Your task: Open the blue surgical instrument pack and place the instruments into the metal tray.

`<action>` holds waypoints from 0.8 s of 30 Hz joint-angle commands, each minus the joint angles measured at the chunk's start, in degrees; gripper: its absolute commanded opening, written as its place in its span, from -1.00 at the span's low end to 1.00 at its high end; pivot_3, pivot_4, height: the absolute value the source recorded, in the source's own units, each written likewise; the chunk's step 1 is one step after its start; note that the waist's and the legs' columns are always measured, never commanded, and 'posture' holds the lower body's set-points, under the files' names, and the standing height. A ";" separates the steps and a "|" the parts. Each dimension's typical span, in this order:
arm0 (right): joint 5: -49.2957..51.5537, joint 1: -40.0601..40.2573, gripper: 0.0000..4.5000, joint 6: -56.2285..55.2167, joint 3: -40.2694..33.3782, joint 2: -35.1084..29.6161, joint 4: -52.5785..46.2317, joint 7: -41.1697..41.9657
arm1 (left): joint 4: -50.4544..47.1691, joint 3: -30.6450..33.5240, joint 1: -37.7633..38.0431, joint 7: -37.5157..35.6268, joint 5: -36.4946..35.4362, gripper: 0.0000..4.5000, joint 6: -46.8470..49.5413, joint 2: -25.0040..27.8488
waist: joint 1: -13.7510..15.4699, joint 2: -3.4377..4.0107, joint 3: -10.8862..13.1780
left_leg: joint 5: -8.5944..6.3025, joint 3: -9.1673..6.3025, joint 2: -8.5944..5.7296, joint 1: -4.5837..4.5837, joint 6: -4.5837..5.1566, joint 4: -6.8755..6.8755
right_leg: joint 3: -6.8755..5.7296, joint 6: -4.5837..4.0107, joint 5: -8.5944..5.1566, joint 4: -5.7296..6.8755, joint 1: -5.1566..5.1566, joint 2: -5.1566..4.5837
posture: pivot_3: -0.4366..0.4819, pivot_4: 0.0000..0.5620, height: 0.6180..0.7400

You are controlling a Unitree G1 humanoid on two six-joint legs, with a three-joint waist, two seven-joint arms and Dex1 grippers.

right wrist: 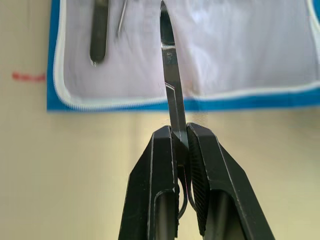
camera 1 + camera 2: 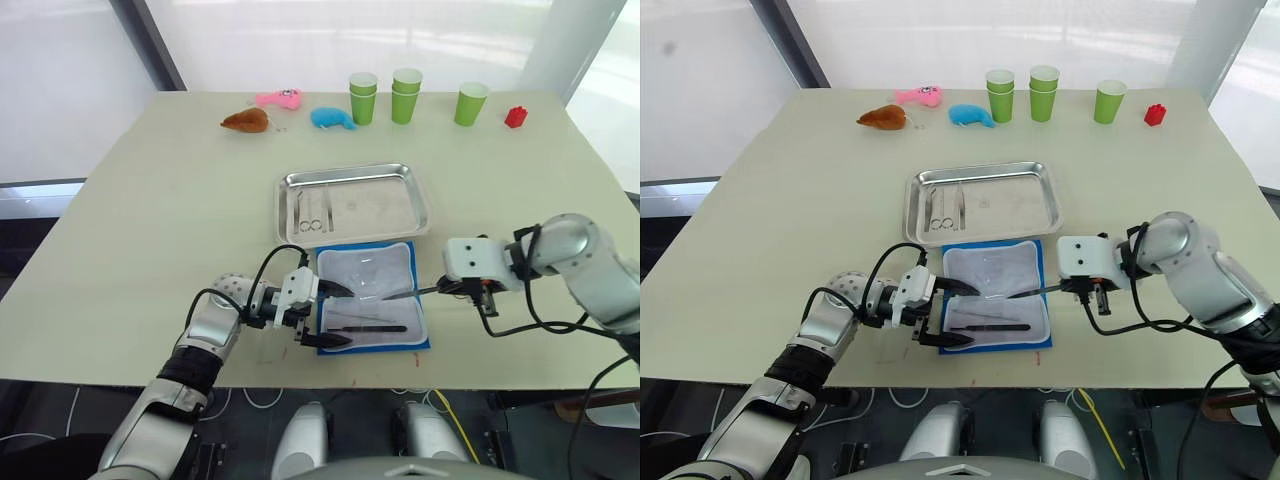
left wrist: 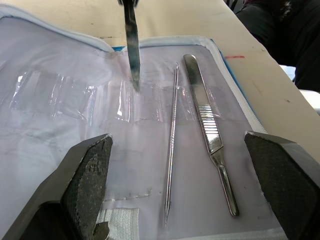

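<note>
Right gripper (image 1: 181, 150) clamps a thin instrument (image 1: 169, 65) over the open blue pack (image 2: 371, 297) near the worktop's front edge; left gripper (image 2: 334, 314) gapes wide at the pack's left edge, metal tray (image 2: 352, 177) just behind.

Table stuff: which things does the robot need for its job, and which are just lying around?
For the job:
- blue pack, lying open
- tools on the lining
- tool pinched in the right gripper
- tray with tools already in it
- left gripper, open at the pack's edge

Just lying around:
- green cups
- plush toys
- red block
</note>
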 commanded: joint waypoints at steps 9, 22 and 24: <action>9.12 -1.86 -0.98 7.47 -15.33 8.78 4.67 -11.30 | 7.25 -4.05 4.28 1.81 5.85 1.00 4.47 0.33 | -0.15 0.02 0.06 | 0.00 0.04 0.01 0.08 0.00 -0.08 | 0.05 0.02 0.02 0.01 0.02 0.02 | -0.05 -0.47 1.00; 8.17 -10.82 -0.98 23.32 -15.00 32.96 13.63 -36.62 | 6.21 -4.08 4.77 3.33 5.61 1.00 5.51 -1.02 | 0.01 0.44 -0.19 | 0.02 0.04 -0.06 0.03 0.04 -0.08 | 0.13 0.02 0.04 0.01 0.01 0.00 | -0.05 -0.47 1.00; 6.76 -12.97 -0.98 21.86 -15.04 36.90 18.20 -40.94 | 6.04 -4.12 4.82 3.55 5.64 1.00 5.64 -1.19 | 0.07 0.46 -0.19 | 0.09 0.00 -0.08 0.01 0.15 -0.08 | 0.17 0.03 0.05 0.04 0.01 0.03 | -0.05 -0.47 1.00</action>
